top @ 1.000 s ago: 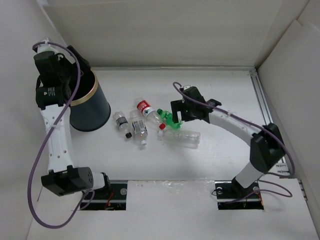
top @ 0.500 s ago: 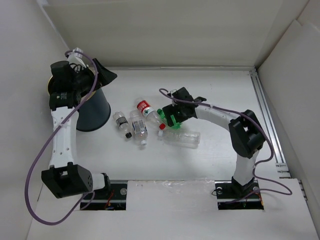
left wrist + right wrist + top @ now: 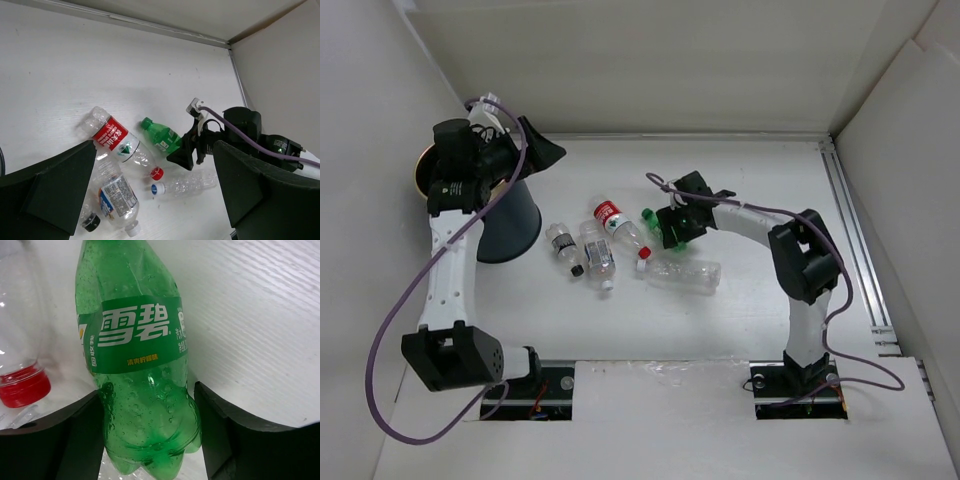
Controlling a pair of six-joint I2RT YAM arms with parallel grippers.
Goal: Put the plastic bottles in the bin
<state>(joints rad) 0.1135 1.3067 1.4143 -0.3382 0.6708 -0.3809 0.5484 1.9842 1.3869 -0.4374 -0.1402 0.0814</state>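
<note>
White counter [image 3: 250, 315]: your right tool [image 3: 147, 405], half-closed, pinched the green bottle [image 3: 135, 365]; left tool [image 3: 154, 145] gaped empty. Lifting clear of the red-capped bottle [image 3: 22, 385] alongside was advisable.

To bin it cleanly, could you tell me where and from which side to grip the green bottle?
Take the green bottle, probably across its lower body, below the label, from above: it lies flat, with room beside the red cap.

Left arm [image 3: 445, 260] high, jaws spread wide; right arm [image 3: 760, 225] low, bent inward, jaws closed partway in a grip.
</note>
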